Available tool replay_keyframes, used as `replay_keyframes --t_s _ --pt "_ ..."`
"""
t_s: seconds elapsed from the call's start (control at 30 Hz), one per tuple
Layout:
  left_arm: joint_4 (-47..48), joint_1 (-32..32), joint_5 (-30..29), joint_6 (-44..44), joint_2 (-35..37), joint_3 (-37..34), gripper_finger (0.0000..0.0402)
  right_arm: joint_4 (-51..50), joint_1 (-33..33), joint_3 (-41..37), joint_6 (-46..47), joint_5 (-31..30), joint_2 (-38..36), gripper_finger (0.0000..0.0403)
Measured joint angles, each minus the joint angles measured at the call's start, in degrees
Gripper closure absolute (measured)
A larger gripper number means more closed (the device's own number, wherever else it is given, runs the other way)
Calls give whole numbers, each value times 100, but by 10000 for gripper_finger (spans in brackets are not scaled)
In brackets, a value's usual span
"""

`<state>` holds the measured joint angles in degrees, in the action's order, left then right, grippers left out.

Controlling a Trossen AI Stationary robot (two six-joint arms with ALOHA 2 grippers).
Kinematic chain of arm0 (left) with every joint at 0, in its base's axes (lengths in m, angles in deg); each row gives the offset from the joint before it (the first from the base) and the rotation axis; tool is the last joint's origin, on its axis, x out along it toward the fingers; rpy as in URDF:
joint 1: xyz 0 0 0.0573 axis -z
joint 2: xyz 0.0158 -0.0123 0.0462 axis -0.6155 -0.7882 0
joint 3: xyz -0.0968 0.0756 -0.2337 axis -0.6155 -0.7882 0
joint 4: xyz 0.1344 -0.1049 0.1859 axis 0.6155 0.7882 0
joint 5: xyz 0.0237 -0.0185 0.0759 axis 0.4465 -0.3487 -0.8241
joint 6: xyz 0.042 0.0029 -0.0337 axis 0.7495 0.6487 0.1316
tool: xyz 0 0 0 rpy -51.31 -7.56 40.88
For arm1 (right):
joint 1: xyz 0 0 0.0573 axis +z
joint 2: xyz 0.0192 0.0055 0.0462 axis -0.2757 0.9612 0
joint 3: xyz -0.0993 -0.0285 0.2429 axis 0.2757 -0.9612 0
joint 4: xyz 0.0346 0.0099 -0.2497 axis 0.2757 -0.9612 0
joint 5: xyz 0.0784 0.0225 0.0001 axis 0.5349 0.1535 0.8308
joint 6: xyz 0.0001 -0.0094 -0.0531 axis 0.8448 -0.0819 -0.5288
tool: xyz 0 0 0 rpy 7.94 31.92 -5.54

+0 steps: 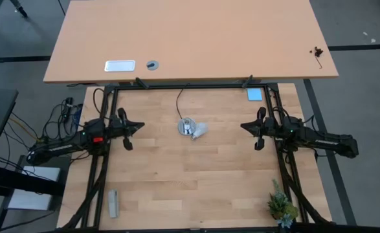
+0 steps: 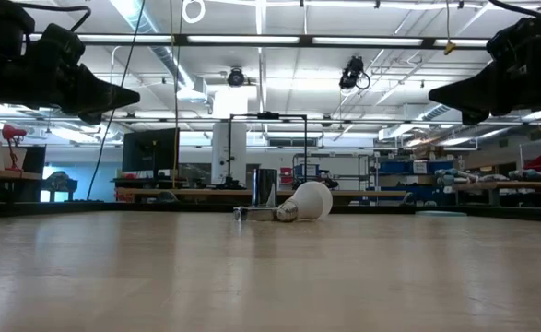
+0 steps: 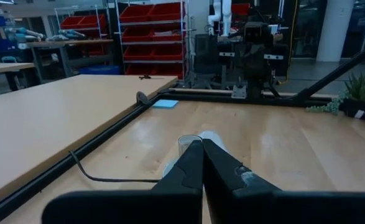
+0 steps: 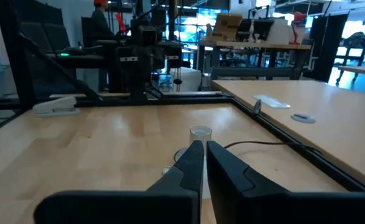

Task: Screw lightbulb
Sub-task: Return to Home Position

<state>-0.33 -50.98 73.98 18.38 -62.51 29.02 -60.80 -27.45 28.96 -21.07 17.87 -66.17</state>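
The white frosted lightbulb [image 1: 201,131] lies on its side on the wooden table, its neck end against the round silver socket base [image 1: 186,125]. It also shows in the low view [image 2: 309,201]. The socket's black cord [image 1: 178,102] runs toward the far edge. My left gripper [image 1: 140,125] hovers shut and empty, well left of the socket. My right gripper [image 1: 243,126] hovers shut and empty, well right of the bulb. Both point at the centre. In the wrist views the fingers hide most of the bulb.
A blue pad [image 1: 254,94] lies at the far right corner. A small plant [image 1: 281,204] stands at the near right corner. A grey stapler [image 1: 112,203] lies near the left front. A black frame [image 1: 190,86] borders the table, with a larger desk beyond.
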Motion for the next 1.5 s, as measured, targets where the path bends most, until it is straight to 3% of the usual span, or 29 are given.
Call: replay_keyframes --t_s 1.5 --pt "-332 0 11 39 0 -4 394 31 0 2 -31 -5 0 373"
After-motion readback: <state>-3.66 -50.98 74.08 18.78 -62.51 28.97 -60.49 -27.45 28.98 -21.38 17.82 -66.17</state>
